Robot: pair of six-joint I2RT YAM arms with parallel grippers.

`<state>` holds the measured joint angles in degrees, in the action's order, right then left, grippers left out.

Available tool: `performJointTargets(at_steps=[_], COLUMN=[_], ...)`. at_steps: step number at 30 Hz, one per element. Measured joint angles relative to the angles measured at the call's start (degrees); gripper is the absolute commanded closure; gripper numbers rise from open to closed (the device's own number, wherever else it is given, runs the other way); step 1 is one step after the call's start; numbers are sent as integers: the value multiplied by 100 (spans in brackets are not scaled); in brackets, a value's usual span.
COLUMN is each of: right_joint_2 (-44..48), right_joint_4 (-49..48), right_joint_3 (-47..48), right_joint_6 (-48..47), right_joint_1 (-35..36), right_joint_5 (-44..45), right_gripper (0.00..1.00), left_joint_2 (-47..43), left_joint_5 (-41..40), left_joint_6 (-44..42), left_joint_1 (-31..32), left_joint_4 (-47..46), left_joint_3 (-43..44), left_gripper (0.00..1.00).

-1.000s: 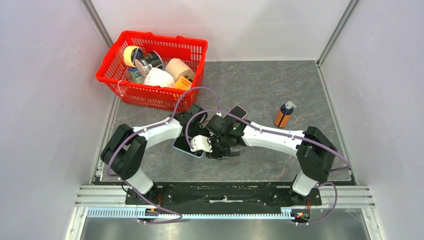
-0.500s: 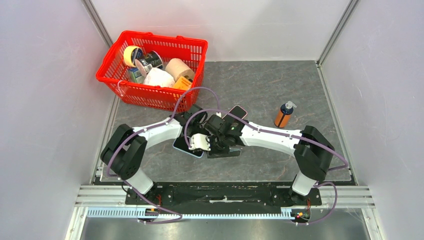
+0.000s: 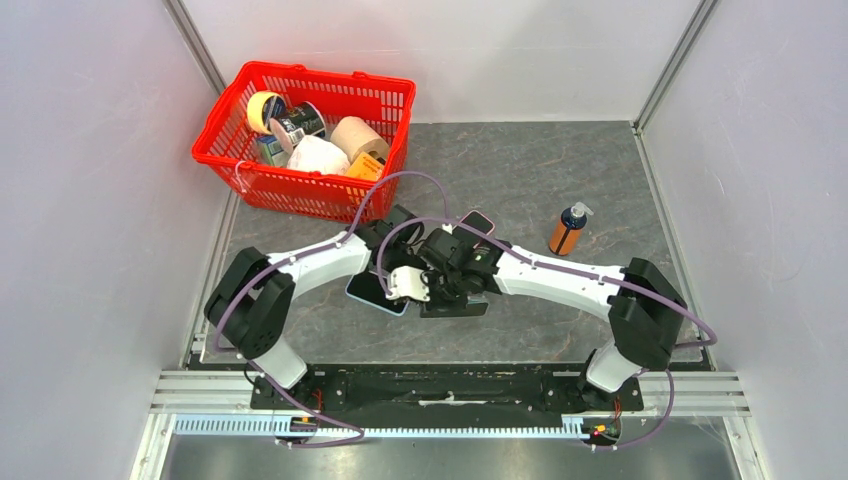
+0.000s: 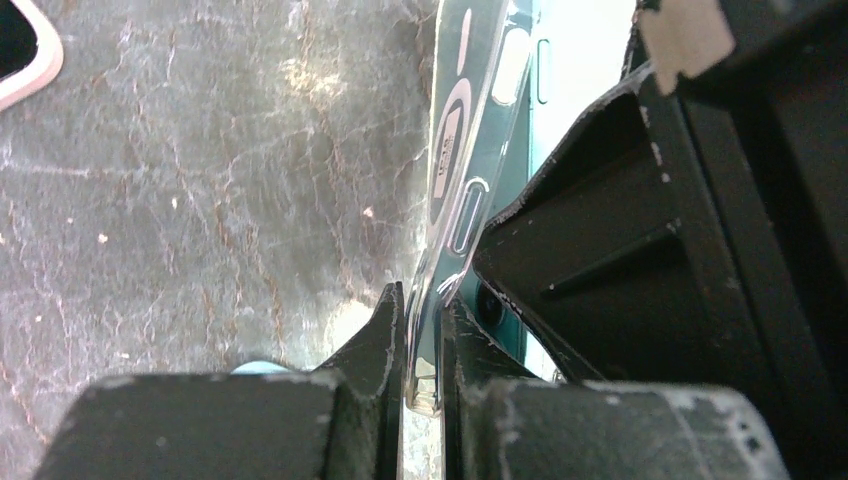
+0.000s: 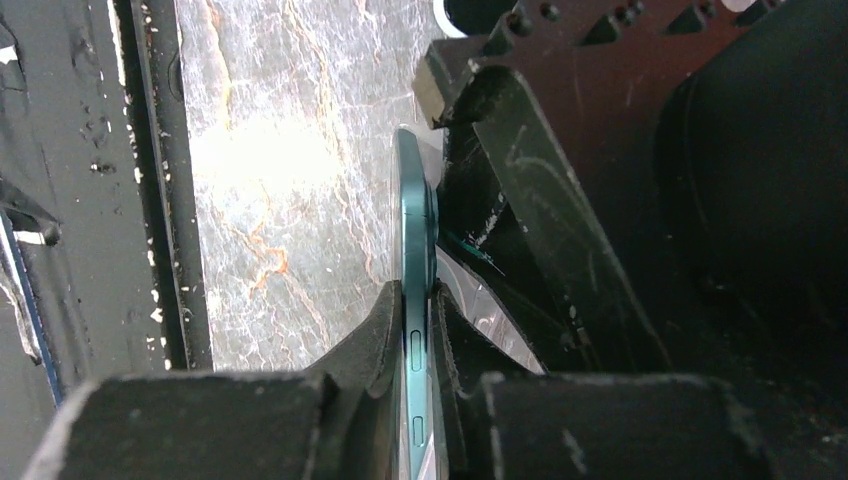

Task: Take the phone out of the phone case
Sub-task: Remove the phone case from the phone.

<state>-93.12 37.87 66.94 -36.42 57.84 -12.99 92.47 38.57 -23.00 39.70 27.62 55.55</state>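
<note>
Right jaws closed, phone (image 5: 413,230) between them (edgewise)

The left gripper (image 4: 422,322) is closed, its two dark fingers (image 4: 372,345) pinching the lower edge of the clear phone case (image 4: 470,150), which stands on edge and runs up out of the top of the view. Just behind the case shows a strip of the teal phone (image 4: 534,125), with a bulky black part (image 4: 650,250) pressed against that side. The grey marbled table (image 4: 200,200) fills the left, with the corner of a pink-rimmed object (image 4: 22,62) at its top edge.
</note>
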Motion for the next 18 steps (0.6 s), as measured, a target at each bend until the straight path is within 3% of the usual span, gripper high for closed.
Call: performJointTargets(at_steps=[18], right_joint_2=[260], right_joint_4=[-179], right_joint_3=[-396], right_joint_6=[267], right_joint_1=[-219], right_joint_5=[-44], right_gripper=[100], left_joint_2=[774], left_joint_5=[251], left_joint_6=[-83], left_joint_1=[39], left_joint_4=[326], left_joint_3=[734], left_gripper=[98])
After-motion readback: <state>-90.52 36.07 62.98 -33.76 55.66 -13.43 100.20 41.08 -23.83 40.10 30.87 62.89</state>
